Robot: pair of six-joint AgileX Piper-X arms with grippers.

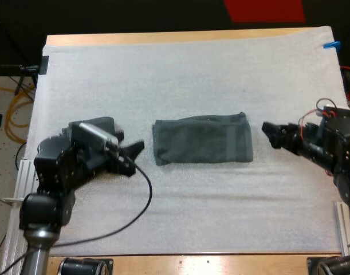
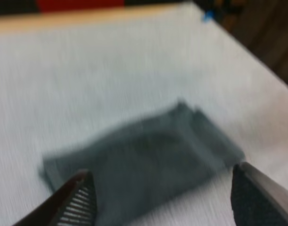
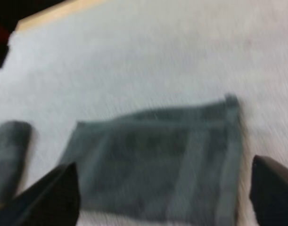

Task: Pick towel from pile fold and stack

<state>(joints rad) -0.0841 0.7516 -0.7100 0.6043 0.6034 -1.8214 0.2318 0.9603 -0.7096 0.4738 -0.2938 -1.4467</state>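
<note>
the folded towel point(image 1: 202, 140) lay flat near the middle of the white mat point(image 1: 192, 69), with its long axis running left to right across the table point(image 1: 163, 38) and its short ends facing the two arms. the left gripper point(image 1: 133, 156) was raised well above the mat, off beside the towel's left short end, apart from the cloth. in the left wrist view its fingers point(image 2: 78, 200) stood wide apart with the towel lying between and beyond them, so it was released and held nothing. the right gripper point(image 1: 269, 134) pointed at the right short end from just beside it, also clear of the cloth. its fingers point(image 3: 56, 195) were spread the same way in the right wrist view, grasping nothing.

the towel therefore lay to the right of the left gripper and to the left of the right one, and neither arm looked clearly nearer. as a judgement, the coming move turned on that long axis. a further fold would bring one short end over the other, and a lift to a stack would take the towel by its ends. either arm could reach in along the axis. a second towel point(image 3: 11, 150), a dark bundle, lay on the mat past the folded one's left end, close to the left arm. that was the likely side for stacking, though i could not tell whether that bundle was folded or crumpled
</note>
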